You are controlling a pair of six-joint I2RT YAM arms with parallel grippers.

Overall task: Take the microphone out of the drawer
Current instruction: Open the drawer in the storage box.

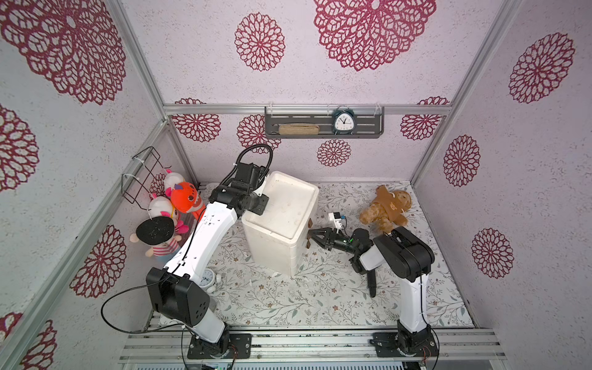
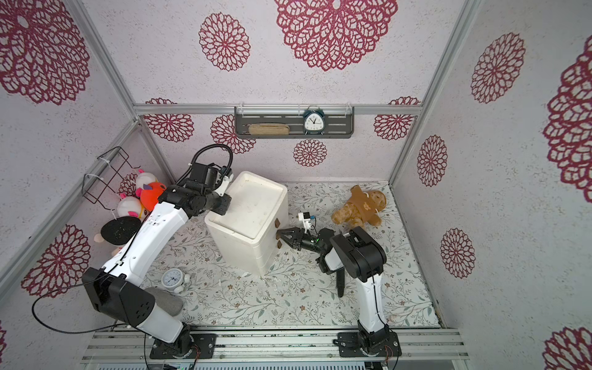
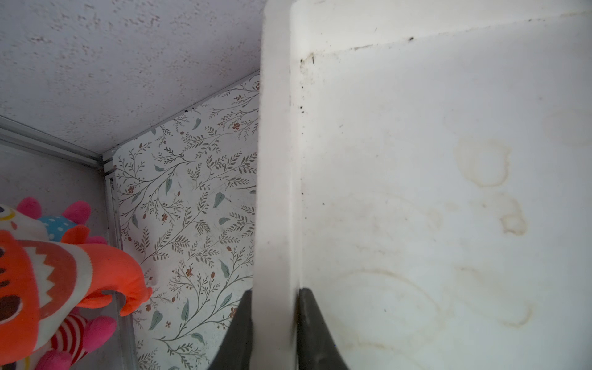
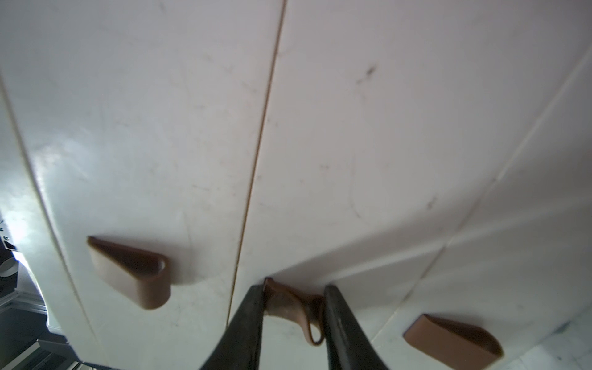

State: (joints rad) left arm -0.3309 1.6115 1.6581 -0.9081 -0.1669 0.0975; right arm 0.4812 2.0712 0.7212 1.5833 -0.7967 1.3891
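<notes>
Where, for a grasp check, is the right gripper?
In both top views the right gripper is at the drawer unit's right side; its fingers flank the middle brown handle.

Floral tabletop [image 1: 320,298] with white drawer cabinet [image 1: 282,208], teddy bear [image 1: 389,206], small alarm clock [image 2: 173,278], plush dolls [image 1: 157,229].

drawers [image 1: 282,221]: sitting between both grippers
left gripper [image 3: 276,291]: straddles the drawers' top rim, toys [image 3: 48,272] off to its outer side
right gripper [image 4: 294,287]: at drawers' front, middle handle [image 4: 288,302] between its fingers, teddy [image 1: 384,205] behind it
</notes>
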